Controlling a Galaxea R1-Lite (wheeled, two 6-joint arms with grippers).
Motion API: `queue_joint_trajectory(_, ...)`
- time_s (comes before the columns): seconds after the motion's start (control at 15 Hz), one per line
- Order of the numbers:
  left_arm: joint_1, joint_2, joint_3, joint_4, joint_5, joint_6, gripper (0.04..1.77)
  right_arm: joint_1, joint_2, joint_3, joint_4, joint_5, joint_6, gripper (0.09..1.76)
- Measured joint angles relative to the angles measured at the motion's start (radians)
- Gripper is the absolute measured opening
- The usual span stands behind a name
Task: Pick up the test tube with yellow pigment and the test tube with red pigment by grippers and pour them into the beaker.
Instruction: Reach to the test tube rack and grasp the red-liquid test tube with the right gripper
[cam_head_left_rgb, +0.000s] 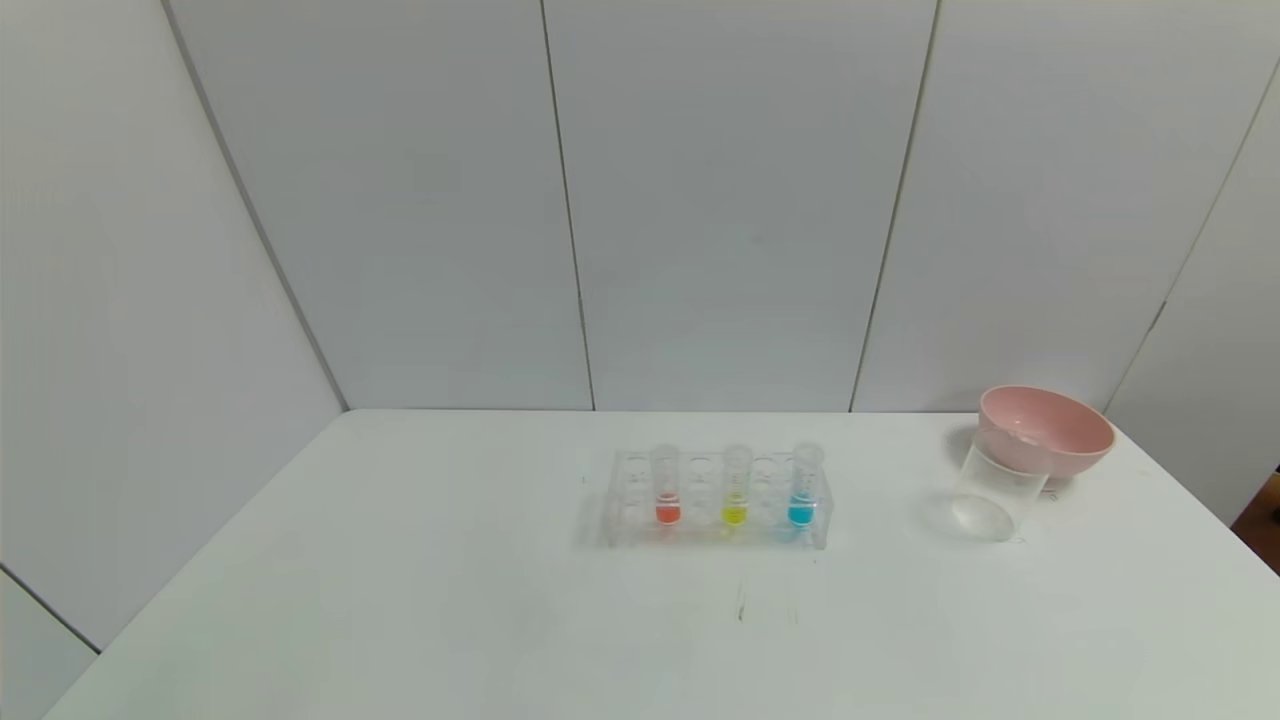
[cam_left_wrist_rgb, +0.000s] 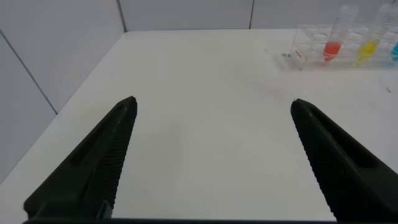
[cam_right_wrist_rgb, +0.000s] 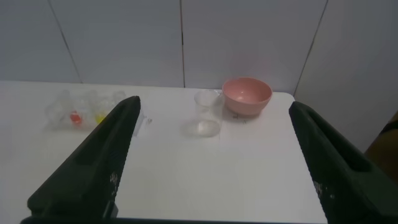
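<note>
In the head view a clear rack (cam_head_left_rgb: 620, 500) stands mid-table, holding the test tube with red pigment (cam_head_left_rgb: 666, 488), the test tube with yellow pigment (cam_head_left_rgb: 735, 488) and a blue tube (cam_head_left_rgb: 802, 488). The clear beaker (cam_head_left_rgb: 993, 497) stands to the right, empty. Neither arm shows in the head view. My left gripper (cam_left_wrist_rgb: 212, 102) is open above bare table, with the red tube (cam_left_wrist_rgb: 334, 43) and the yellow tube (cam_left_wrist_rgb: 370, 43) far off. Open too, my right gripper (cam_right_wrist_rgb: 213, 102) hangs well back from the beaker (cam_right_wrist_rgb: 206, 112) and holds nothing.
A pink bowl (cam_head_left_rgb: 1045, 430) sits just behind the beaker near the table's right rear corner, also seen as the bowl (cam_right_wrist_rgb: 247, 94) from the right wrist. White wall panels close off the back and left. The table's right edge (cam_head_left_rgb: 1200, 500) runs close by the bowl.
</note>
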Motion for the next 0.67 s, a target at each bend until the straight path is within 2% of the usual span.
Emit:
queue_joint_trajectory(0.2,0.0,0.0,0.0,0.0,0.0,0.0,1.76,0.01,0.319,-0.204,-0.084,-0.005,0.069,1.71)
queue_joint_trajectory(0.33,0.0,0.0,0.0,0.0,0.0,0.0,1.76,0.08,0.506,-0.283,-0.147,-0.075,0.132,1.71)
queue_joint_trajectory(0.47,0.0,0.0,0.0,0.0,0.0,0.0,1.76,0.235,0.635,-0.301,-0.201,-0.192,0.193,1.71)
queue_joint_trajectory(0.67,0.0,0.0,0.0,0.0,0.0,0.0,1.76,0.532,0.788,-0.259,-0.36,-0.409,0.24,1.71)
